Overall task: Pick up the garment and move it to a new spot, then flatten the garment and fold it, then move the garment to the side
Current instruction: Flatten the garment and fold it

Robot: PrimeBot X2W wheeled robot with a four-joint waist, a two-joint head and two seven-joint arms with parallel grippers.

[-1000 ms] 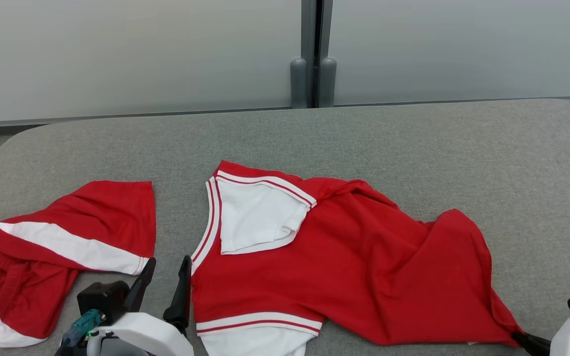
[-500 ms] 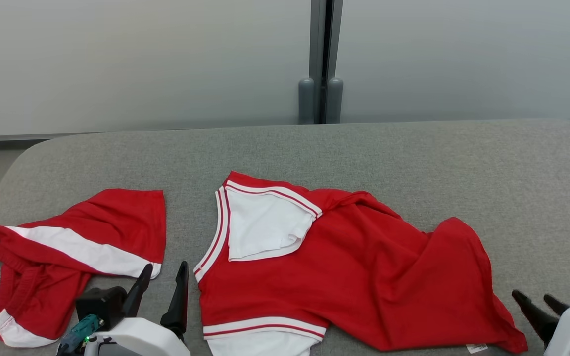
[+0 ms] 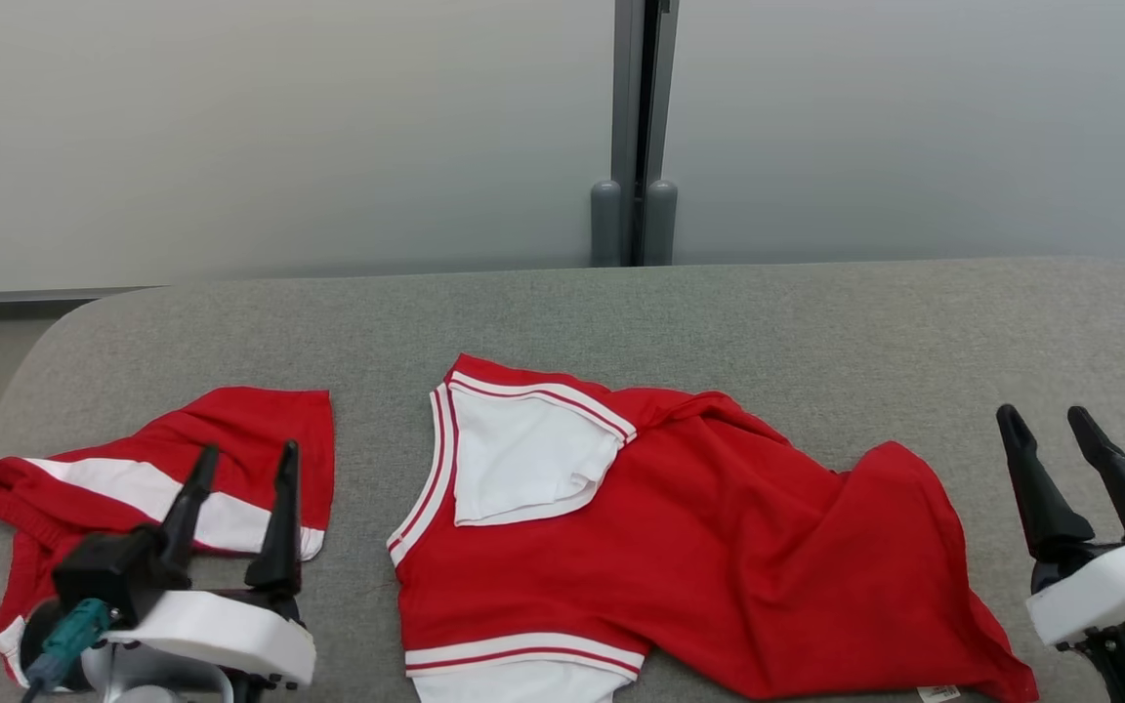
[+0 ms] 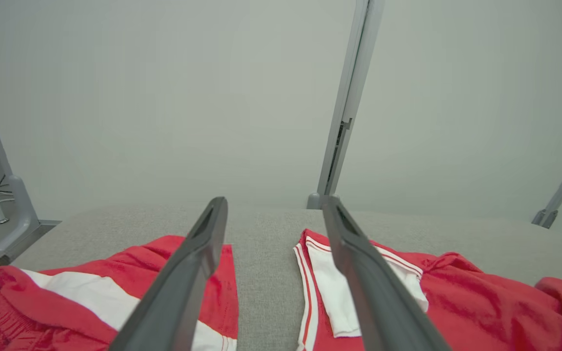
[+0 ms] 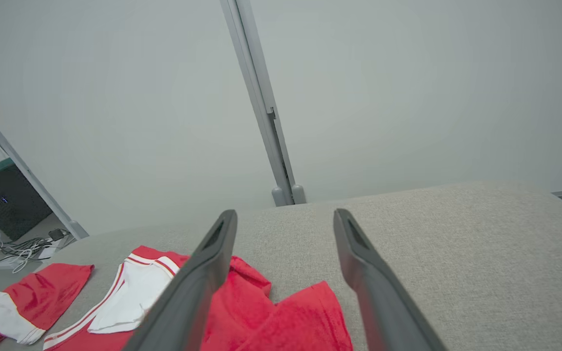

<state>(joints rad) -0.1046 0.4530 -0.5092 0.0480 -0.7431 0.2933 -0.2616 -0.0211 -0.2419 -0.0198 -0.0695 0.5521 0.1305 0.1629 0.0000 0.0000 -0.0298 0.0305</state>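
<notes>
Head view: I have the garment, a red top with white sleeves and striped trim, lying spread but creased on the grey surface. It sits around the middle, toward my near edge, with one white sleeve folded over its chest. A pair of red shorts with a white stripe lies apart from it on the left. My left gripper shows in front of the shorts' right part, fingers wide apart with nothing between them. My right gripper sits off the garment's right end over bare surface, also spread wide and empty

Left wrist view: the left gripper has its fingers well parted and holds nothing. Between them I see bare surface, with the shorts' right edge by the left finger and the garment's left edge by the right one

Right wrist view: the right gripper is wide open and empty. The garment's rumpled red end lies low between the fingers, and the shorts are far off to the left. A grey post stands behind the surface
</notes>
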